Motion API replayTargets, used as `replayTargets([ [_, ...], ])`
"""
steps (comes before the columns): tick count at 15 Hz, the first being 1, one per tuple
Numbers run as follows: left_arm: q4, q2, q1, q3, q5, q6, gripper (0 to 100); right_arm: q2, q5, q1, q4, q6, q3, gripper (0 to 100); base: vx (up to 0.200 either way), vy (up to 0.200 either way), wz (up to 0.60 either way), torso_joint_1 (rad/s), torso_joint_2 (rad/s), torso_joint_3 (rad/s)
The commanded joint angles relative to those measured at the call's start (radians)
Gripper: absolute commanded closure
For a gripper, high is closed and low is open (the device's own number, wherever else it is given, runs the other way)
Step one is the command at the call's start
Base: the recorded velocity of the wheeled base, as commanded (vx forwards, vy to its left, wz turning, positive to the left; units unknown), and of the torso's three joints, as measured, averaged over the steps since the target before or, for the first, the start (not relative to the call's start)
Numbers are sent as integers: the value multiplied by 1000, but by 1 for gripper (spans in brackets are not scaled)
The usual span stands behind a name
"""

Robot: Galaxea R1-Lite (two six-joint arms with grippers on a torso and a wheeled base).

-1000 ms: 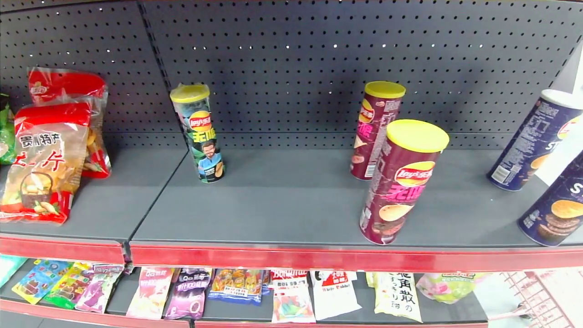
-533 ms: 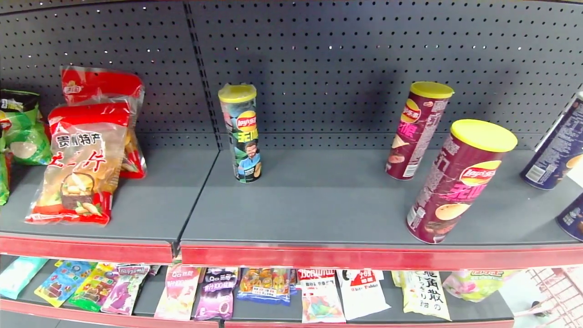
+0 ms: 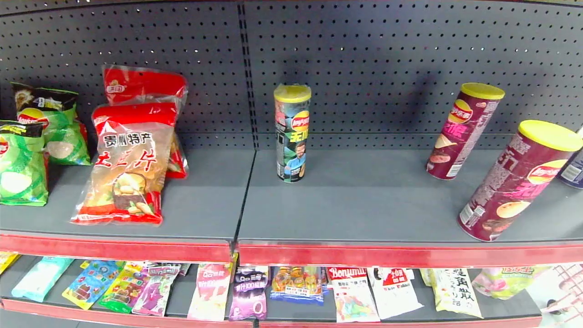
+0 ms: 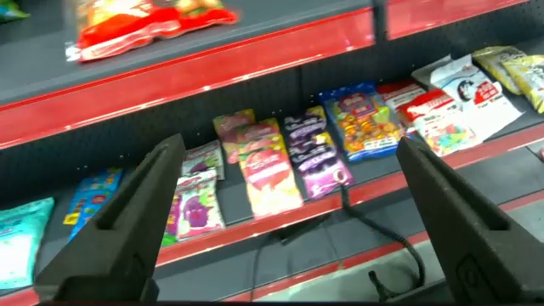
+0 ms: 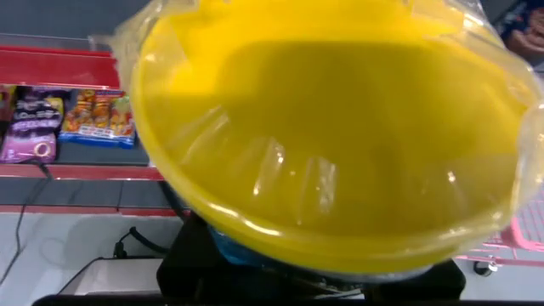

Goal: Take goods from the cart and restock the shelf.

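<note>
My right gripper [image 5: 314, 274] is shut on a chip can whose yellow, film-wrapped lid [image 5: 331, 127] sits right in front of the right wrist camera; a strip of its blue body [image 5: 246, 248] shows beneath. My left gripper [image 4: 289, 144] stands open with nothing between its fingers, facing the lower shelf. On the grey upper shelf [image 3: 364, 214] a green-blue can [image 3: 292, 133] stands upright in the middle. Two maroon cans [image 3: 464, 131] [image 3: 519, 180] with yellow lids stand to the right.
Red snack bags [image 3: 125, 168] and green chip bags [image 3: 23, 159] stand on the shelf's left board. A navy can [image 3: 575, 171] peeks in at the right edge. Several flat candy packs [image 3: 296, 291] line the lower shelf. A pink cart [image 3: 567, 287] is at the bottom right.
The head camera has swung left, so the whole shelf picture has slid to the right and the green bags have come into view. Nothing on the shelf itself has moved.
</note>
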Motion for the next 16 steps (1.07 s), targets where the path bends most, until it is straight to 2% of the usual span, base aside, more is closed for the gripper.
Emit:
replayTargets([
  [1, 0, 0, 0, 0, 1, 0, 0, -1, 0, 1, 0, 0, 1, 100, 0, 200, 0, -2, 2, 2],
  [7, 0, 0, 0, 0, 2, 0, 0, -7, 2, 4, 0, -2, 6, 100, 0, 0, 0, 0, 0, 0],
  [12, 0, 0, 0, 0, -1, -2, 0, -27, 3, 6, 0, -11, 21, 100, 200, 0, 0, -7, 3, 6],
  [16, 0, 0, 0, 0, -2, -2, 0, -48, 5, 6, -1, -23, 46, 100, 0, 0, 0, 0, 0, 0],
])
